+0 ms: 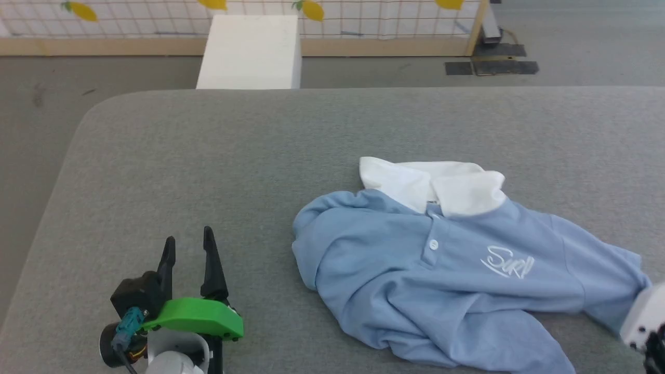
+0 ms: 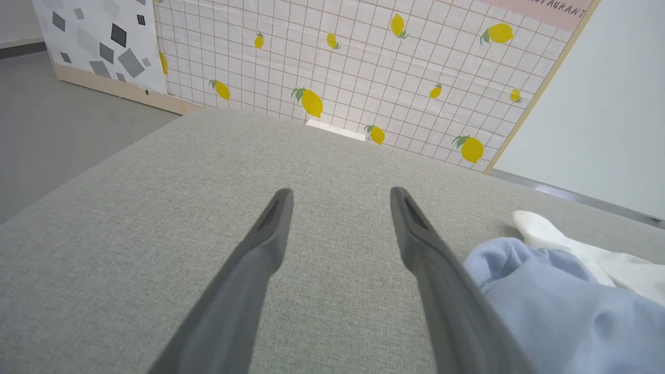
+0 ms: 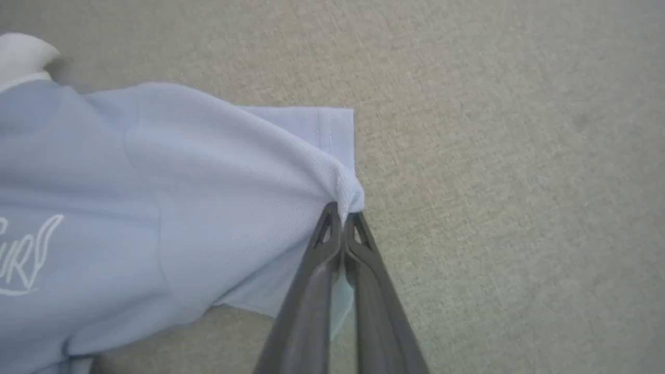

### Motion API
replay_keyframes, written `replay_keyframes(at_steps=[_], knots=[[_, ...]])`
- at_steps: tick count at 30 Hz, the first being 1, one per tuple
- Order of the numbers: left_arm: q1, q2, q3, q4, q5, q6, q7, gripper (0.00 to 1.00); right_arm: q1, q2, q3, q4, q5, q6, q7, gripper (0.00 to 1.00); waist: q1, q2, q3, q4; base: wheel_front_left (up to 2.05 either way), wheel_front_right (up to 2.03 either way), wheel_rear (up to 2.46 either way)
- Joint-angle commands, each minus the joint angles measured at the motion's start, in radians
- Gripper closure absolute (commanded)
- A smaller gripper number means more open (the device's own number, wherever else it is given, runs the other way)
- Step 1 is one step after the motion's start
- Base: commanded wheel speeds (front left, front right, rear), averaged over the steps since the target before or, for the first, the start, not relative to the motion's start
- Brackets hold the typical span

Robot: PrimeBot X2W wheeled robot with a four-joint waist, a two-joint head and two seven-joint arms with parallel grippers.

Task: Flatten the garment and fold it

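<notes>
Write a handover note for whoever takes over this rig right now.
Left gripper: open, empty, apart from the garment, on its left.
Right gripper: shut, pinching blue fabric near a sleeve hem.
Garment: crumpled on the grey table, right of centre, logo side up.
Done: one grasp taken.
Left: spread it flat, then fold.

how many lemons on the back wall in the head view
4 lemons, some cut off at the top edge: one far left, one above the white block's left corner, one above its right corner, one near the wooden post. More may be hidden above the frame.
</notes>
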Motion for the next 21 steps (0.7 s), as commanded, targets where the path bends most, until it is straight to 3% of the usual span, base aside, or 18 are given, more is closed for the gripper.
replay_keyframes(at_steps=[1,5,6,7,8,14,21], knots=[[0.005,-0.003,0.0,0.007,0.004,-0.006,-0.004,0.0,0.023,0.005,-0.019,0.002,-0.005,-0.002,0.028,1.0,0.0,0.0,-0.015,-0.033,0.0,0.0,0.0],[0.0,-0.004,-0.011,0.029,-0.001,-0.011,-0.004,0.0,0.071,0.016,-0.058,-0.007,-0.012,-0.002,0.096,1.0,0.0,0.0,-0.02,-0.058,0.0,0.0,0.0],[-0.003,-0.004,-0.017,0.036,-0.004,-0.013,-0.004,0.0,0.078,0.018,-0.06,-0.019,-0.012,-0.002,0.088,0.92,0.0,0.0,-0.02,-0.063,0.0,0.0,0.0],[-0.007,-0.004,-0.022,0.043,-0.007,-0.015,-0.003,0.0,0.083,0.018,-0.058,-0.033,-0.011,-0.002,0.071,0.51,0.0,0.0,-0.019,-0.067,0.0,0.0,0.0],[-0.015,-0.004,-0.031,0.052,-0.01,-0.018,0.002,0.0,0.087,0.019,-0.055,-0.045,0.002,-0.002,0.042,0.0,0.0,0.0,-0.018,-0.071,0.0,0.0,0.0],[-0.105,-0.004,-0.084,0.1,-0.013,-0.028,0.076,0.0,0.121,0.019,0.02,-0.115,0.068,-0.002,-0.205,0.0,0.0,0.0,-0.004,-0.093,0.0,0.0,0.0],[-0.239,0.028,-0.164,0.234,0.016,-0.054,0.317,0.0,0.169,0.019,0.223,-0.181,0.109,-0.002,-0.398,0.0,0.0,0.0,0.018,-0.148,0.0,0.0,0.0]])
